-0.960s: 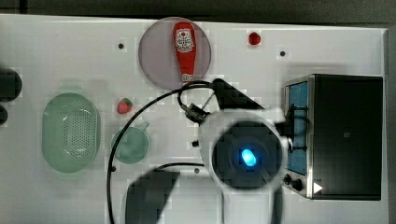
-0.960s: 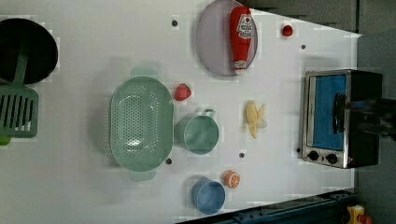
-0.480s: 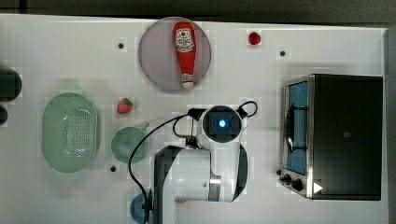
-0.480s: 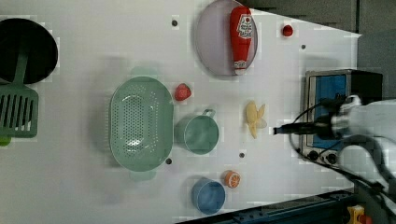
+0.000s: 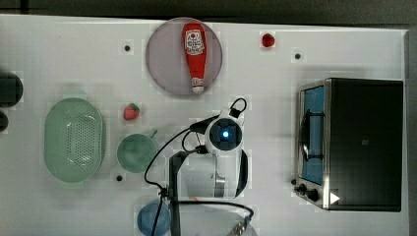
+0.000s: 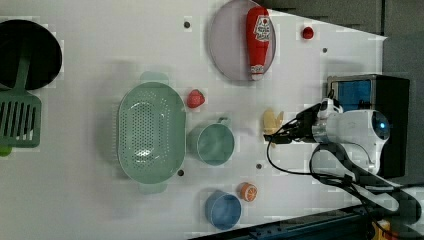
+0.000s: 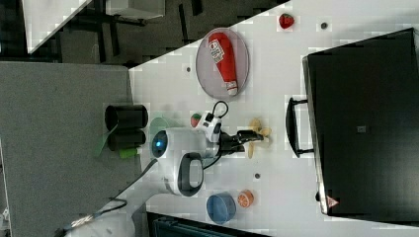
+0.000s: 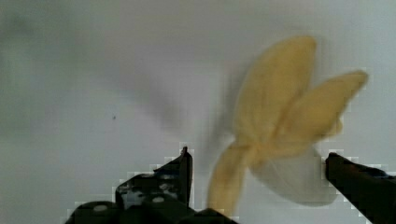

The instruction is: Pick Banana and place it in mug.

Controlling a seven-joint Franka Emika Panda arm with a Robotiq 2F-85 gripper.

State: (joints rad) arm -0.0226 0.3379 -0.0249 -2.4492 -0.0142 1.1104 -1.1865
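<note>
The pale yellow banana (image 6: pixel 272 119) lies on the white table between the mint-green mug (image 6: pixel 215 144) and the toaster oven, a hand's width to the mug's right in the left view. My gripper (image 6: pixel 273 138) hangs just over the banana's near end, seen from the side in the right view as gripper (image 7: pixel 250 137) against banana (image 7: pixel 257 132). In the wrist view the gripper (image 8: pixel 259 161) is open, its two dark fingers either side of the banana (image 8: pixel 280 112), which is blurred and not gripped. In the top view my arm (image 5: pixel 224 133) covers the banana, to the right of the mug (image 5: pixel 136 153).
A ketchup bottle (image 5: pixel 194 49) lies on a grey plate. A strawberry (image 5: pixel 131 112) and a green perforated basket (image 5: pixel 74 140) sit near the mug. A blue cup (image 6: pixel 223 210) and an orange fruit (image 6: pixel 247 191) are nearer the front. The toaster oven (image 5: pixel 354 142) stands at the top view's right.
My arm has come down a long way and now sits over the banana, which it has covered in the top view.
</note>
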